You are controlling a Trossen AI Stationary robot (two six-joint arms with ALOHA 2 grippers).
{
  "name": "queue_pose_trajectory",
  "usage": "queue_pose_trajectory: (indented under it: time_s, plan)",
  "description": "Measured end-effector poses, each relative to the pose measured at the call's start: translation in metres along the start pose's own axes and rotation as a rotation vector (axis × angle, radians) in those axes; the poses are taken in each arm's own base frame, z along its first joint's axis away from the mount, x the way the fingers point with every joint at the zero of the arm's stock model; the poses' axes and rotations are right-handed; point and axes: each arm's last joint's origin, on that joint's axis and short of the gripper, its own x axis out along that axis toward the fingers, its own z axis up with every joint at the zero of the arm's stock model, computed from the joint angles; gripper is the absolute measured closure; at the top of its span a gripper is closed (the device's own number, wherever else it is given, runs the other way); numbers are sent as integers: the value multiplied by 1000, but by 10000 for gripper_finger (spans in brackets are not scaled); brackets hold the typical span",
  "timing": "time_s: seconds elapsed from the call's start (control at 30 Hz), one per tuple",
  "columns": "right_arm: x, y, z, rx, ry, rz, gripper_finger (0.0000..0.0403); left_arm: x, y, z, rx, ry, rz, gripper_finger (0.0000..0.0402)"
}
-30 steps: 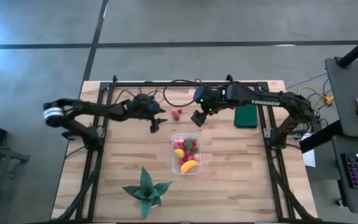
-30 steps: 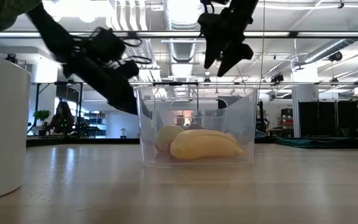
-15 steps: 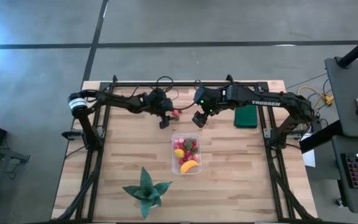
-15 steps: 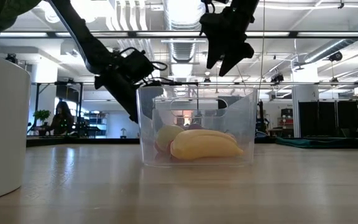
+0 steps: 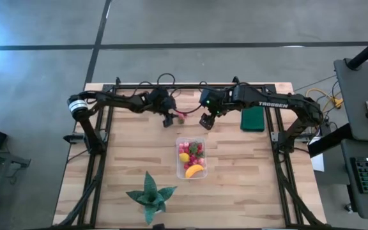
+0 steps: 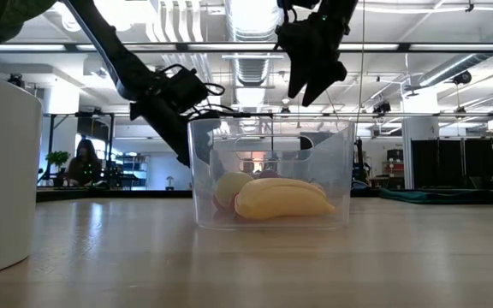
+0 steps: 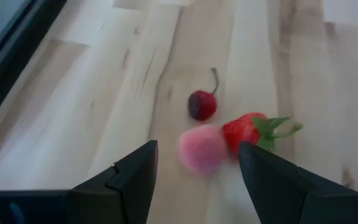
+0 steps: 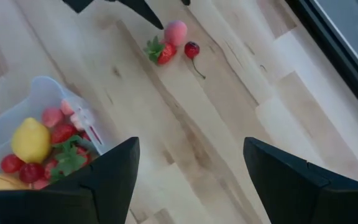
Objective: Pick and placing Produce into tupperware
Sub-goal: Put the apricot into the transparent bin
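Left claw (image 5: 169,120) hangs low over the table (image 5: 107,172) with fingers (image 7: 126,180) spread wide, nothing pinched; just ahead of its tips lie three loose fruit bunched together: a pink fruit (image 7: 202,148) nearest, a red strawberry (image 7: 246,130) touching it, a dark cherry (image 7: 202,104) a little beyond. Same cluster shows in the high view (image 5: 181,116) just beside the left claw, between it and the right claw (image 5: 206,122). Right claw hovers higher, fingers (image 8: 104,180) spread apart, empty. Clear plastic box (image 5: 191,158) sits near both claws, toward the front of the table, holding a lemon (image 8: 30,140), a banana (image 6: 282,198) and more red and pink berries (image 8: 58,124). Green plant (image 5: 149,195) stands beyond the box, well apart from the claws.
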Motion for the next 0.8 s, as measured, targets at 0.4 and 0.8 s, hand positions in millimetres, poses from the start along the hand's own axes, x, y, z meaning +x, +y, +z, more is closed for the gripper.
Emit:
queue_pose_trajectory:
  time_s: [0.4, 0.8]
  plan:
    - [6, -11, -1, -4, 18, -21, 124, 5, -1, -8, 14, 32, -88, 192]
    - [11, -11, -5, 12, 38, -26, 124, 22, 6, -6, 60, 42, -37, 192]
